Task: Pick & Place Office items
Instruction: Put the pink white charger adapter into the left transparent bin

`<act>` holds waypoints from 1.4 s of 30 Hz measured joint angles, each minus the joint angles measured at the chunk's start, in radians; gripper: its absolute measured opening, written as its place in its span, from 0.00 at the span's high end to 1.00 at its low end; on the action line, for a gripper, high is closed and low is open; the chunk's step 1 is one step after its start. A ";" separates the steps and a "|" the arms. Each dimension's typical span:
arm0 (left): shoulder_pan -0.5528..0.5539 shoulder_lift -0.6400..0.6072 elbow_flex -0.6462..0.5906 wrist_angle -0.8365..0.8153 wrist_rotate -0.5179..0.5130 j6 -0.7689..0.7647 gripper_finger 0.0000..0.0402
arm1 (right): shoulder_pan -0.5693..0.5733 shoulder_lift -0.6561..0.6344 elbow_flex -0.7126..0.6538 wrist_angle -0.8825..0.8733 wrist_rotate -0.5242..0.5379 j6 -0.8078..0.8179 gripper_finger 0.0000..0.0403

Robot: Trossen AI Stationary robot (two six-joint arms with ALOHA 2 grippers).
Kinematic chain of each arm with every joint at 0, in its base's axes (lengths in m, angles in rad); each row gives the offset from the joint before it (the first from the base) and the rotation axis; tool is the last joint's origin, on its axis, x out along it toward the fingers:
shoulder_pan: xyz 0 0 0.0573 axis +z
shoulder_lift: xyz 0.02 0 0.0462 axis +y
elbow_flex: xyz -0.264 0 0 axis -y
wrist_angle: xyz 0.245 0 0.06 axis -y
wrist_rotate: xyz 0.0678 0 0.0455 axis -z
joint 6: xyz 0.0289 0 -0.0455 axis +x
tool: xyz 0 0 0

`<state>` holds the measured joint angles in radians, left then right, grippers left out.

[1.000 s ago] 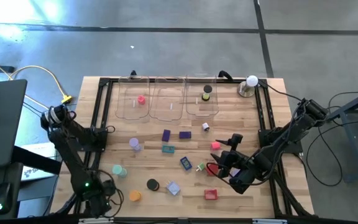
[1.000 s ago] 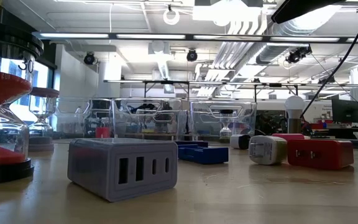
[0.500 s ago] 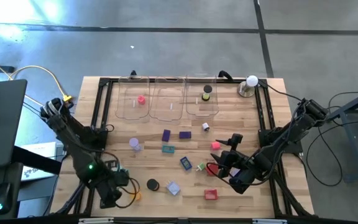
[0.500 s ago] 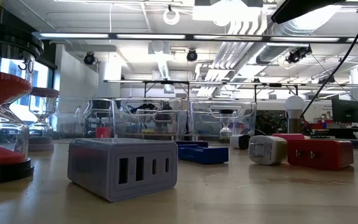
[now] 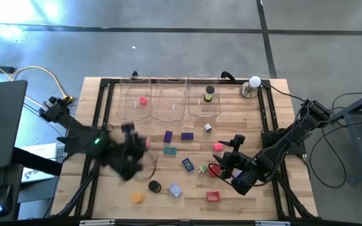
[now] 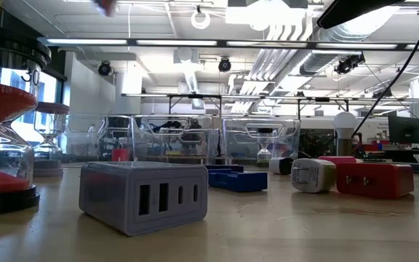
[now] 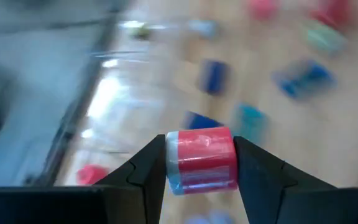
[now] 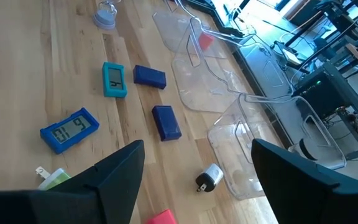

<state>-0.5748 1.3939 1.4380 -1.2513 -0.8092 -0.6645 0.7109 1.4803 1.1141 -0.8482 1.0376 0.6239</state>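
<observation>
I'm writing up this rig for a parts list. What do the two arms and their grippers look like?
Both arms are dark, jointed links. The left arm carries a small green light; the right arm trails thin black cables. The left gripper and right gripper each have two black, wedge-shaped fingers.

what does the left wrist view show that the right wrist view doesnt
Only the left wrist view shows the left gripper shut on a red block with a pale side, held between its fingers.

Only the right wrist view shows the right gripper open and holding nothing, with the blue clock, teal clock and white plug sharp on the table.

Both look over the wooden table towards the clear trays, with blue blocks lying before them.
</observation>
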 joint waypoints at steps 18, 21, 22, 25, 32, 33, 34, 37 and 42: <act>1.220 0.008 -0.002 -0.023 0.549 -0.017 0.63 | -0.040 0.000 0.000 0.000 -0.053 0.027 0.29; 1.290 0.020 -0.002 -0.026 0.566 0.005 0.63 | -0.040 0.000 0.000 -0.001 -0.052 0.028 0.29; 1.298 0.025 -0.003 -0.029 0.566 0.014 0.63 | -0.040 0.000 0.000 0.000 -0.052 0.028 0.29; 1.299 0.047 -0.003 -0.033 0.569 0.022 0.63 | -0.040 0.000 0.000 0.000 -0.052 0.028 0.29; 1.243 0.148 -0.016 -0.077 0.542 0.095 0.63 | -0.040 0.000 0.000 0.000 -0.051 0.029 0.29; 1.241 0.163 -0.017 -0.096 0.542 0.113 0.63 | -0.040 0.000 0.000 0.000 -0.051 0.029 0.29; 1.241 0.177 -0.017 -0.113 0.542 0.139 0.63 | -0.040 0.000 0.000 0.000 -0.051 0.029 0.29; 1.243 0.214 -0.017 -0.125 0.541 0.191 0.63 | -0.040 0.000 0.000 0.000 -0.051 0.029 0.29; 1.235 0.240 -0.059 -0.058 0.544 0.258 0.63 | -0.040 0.000 0.000 -0.001 -0.051 0.029 0.29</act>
<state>0.6601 1.6336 1.3792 -1.3094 -0.2656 -0.4060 0.6712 1.4803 1.1141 -0.8490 0.9869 0.6533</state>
